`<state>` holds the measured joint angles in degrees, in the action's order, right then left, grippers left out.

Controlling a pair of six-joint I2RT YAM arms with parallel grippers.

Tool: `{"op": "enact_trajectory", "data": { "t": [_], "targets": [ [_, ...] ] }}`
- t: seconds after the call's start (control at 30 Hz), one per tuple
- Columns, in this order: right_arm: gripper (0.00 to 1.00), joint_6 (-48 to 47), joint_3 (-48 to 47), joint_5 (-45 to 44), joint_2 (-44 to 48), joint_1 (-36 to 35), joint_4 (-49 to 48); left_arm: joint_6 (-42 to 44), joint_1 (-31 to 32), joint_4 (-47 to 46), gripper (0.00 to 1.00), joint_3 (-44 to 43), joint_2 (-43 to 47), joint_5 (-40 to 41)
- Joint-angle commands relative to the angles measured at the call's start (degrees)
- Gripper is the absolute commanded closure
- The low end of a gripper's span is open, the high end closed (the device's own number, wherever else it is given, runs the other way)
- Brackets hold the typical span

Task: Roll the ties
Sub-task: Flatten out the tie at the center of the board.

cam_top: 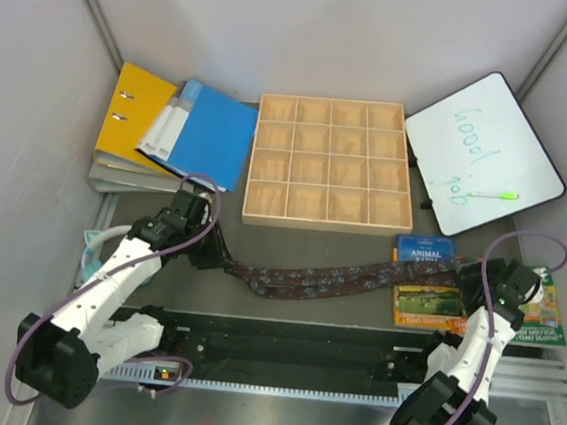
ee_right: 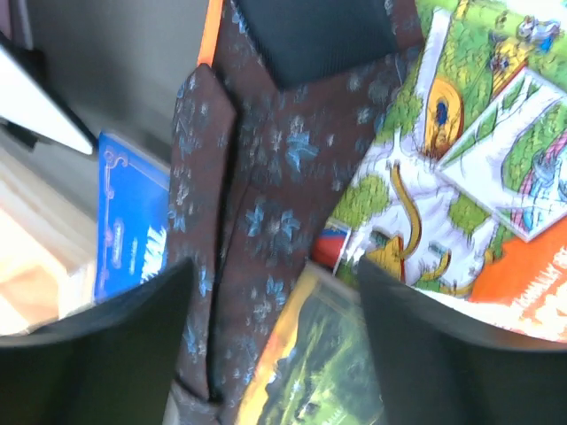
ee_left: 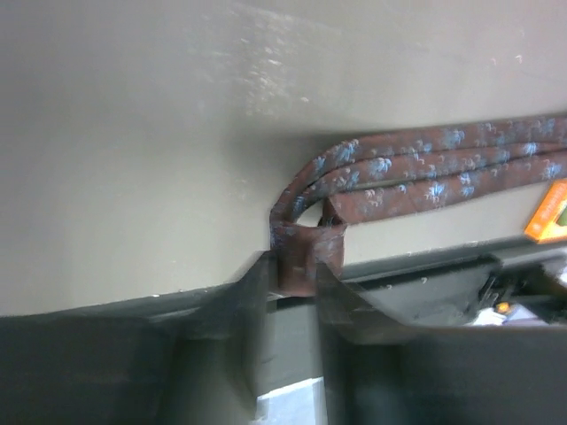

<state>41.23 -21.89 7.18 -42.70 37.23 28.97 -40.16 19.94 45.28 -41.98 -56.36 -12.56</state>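
Observation:
One dark brown tie [cam_top: 338, 276] with small blue flowers lies stretched across the table from my left gripper [cam_top: 221, 257] to my right gripper [cam_top: 473, 281]. In the left wrist view the tie [ee_left: 416, 168] runs in as a doubled band. Its folded end sits between the blurred fingertips of the left gripper [ee_left: 294, 274], whose jaws stand slightly apart. In the right wrist view the tie's wide end [ee_right: 257, 204] lies over picture books. The right gripper [ee_right: 275, 292] hovers above it, wide open, with both fingers off the fabric.
A wooden grid tray [cam_top: 322, 161] stands at the back centre. A whiteboard [cam_top: 485, 152] with a green marker [cam_top: 493, 194] is at the back right. A yellow binder [cam_top: 132, 118] and a blue folder [cam_top: 203, 132] lie at the back left. Picture books [cam_top: 424, 250] lie under the tie's right end.

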Motion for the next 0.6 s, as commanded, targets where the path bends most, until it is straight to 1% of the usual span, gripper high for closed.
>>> {"op": "enact_trajectory", "data": {
  "t": [0.0, 0.03, 0.07, 0.1, 0.17, 0.2, 0.23, 0.27, 0.3, 0.33, 0.37, 0.4, 0.47, 0.5, 0.53, 0.57],
  "targets": [
    [0.20, -0.7, -1.4, 7.1, 4.4, 0.3, 5.3, -0.9, -0.1, 1.0, 0.55, -2.2, 0.2, 4.5],
    [0.18, -0.5, -1.7, 8.0, 5.2, 0.3, 5.8, -1.1, -0.1, 1.6, 0.50, -2.7, 0.7, 5.9],
    [0.17, -0.4, -1.8, 9.0, 6.0, 0.3, 6.4, -1.7, -0.1, 2.0, 0.43, -3.1, 1.2, 6.6],
    [0.17, -0.5, -3.0, 9.3, 7.5, 0.3, 7.0, -1.8, -0.1, 3.2, 0.41, -4.2, 2.6, 7.3],
    [0.18, -1.1, -4.8, 10.2, 9.0, 0.1, 8.9, -2.2, 0.0, 4.3, 0.41, -6.2, 4.2, 9.0],
    [0.19, -1.2, -5.4, 10.7, 9.7, -0.3, 9.3, -2.1, 0.0, 5.4, 0.42, -6.9, 4.5, 10.1],
    [0.23, -1.2, -6.0, 11.2, 11.0, -1.2, 10.4, -2.1, 0.0, 6.0, 0.44, -7.4, 4.8, 11.7],
    [0.24, -1.1, -7.4, 9.8, 11.7, -2.6, 11.1, -1.4, 0.0, 6.4, 0.47, -8.1, 4.9, 12.0],
    [0.24, -0.6, -8.2, 8.1, 11.9, -7.1, 12.5, -1.0, 0.0, 7.1, 0.49, -8.5, 4.7, 12.1],
    [0.24, -0.1, -9.3, 6.3, 12.7, -9.5, 13.6, -0.4, 0.0, 7.2, 0.50, -8.6, 4.3, 14.0],
    [0.24, 0.9, -11.1, 2.4, 12.9, -12.6, 15.8, 1.5, 0.0, 7.1, 0.52, -8.5, 3.3, 13.7],
    [0.24, 1.6, -12.1, 0.7, 13.1, -17.8, 16.6, 2.7, 0.0, 6.8, 0.53, -8.6, 2.5, 13.2],
    [0.24, 3.1, -14.7, -4.3, 12.6, -23.2, 19.4, 5.8, 0.0, 7.0, 0.55, -9.0, -0.1, 12.9],
    [0.24, 3.7, -15.4, -5.8, 12.1, -25.5, 20.1, 6.8, 0.1, 7.1, 0.55, -9.2, -0.9, 12.9],
    [0.24, 4.3, -15.8, -6.6, 11.7, -30.3, 20.6, 7.5, 0.0, 7.5, 0.56, -9.4, -1.7, 12.8],
    [0.25, 5.3, -16.1, -7.0, 10.4, -32.5, 20.9, 8.2, 0.0, 7.7, 0.56, -9.7, -3.2, 11.9]
  ]
}}
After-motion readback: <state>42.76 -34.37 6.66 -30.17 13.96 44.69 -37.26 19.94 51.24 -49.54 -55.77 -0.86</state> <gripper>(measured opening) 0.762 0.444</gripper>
